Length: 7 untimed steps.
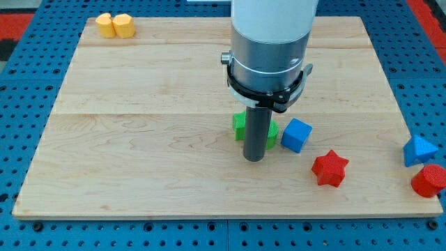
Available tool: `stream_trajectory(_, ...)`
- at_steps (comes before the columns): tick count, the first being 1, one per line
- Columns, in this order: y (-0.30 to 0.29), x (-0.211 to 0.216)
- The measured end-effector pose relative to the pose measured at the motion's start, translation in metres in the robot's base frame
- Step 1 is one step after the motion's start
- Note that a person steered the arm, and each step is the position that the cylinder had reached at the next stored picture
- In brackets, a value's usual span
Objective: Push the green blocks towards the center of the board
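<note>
Camera view, upright rod, my tip [254,160] touching green blocks [240,125]

We counted yellow blocks: 2 [105,24] [123,26] | green blocks: 2, partly hidden [239,125] [272,136] | blue blocks: 2, one cube [295,134], one pyramid-like [419,150] | red blocks: 2, one star [329,168], one rounded [429,181]

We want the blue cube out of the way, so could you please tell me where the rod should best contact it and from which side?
Press a flat side face of the blue cube, coming from the view's left, where my tip already stands, pushing rightward, away from the green blocks. The red star lies below-right.
</note>
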<state>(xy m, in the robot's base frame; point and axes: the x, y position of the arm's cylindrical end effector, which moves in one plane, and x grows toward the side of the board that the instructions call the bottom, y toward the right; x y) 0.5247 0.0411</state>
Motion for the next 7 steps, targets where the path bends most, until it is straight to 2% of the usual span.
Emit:
stream_trajectory(1, -0.001, 0.002)
stream_trajectory(3, 0.012, 0.032)
stream_trajectory(7, 0.054, 0.015)
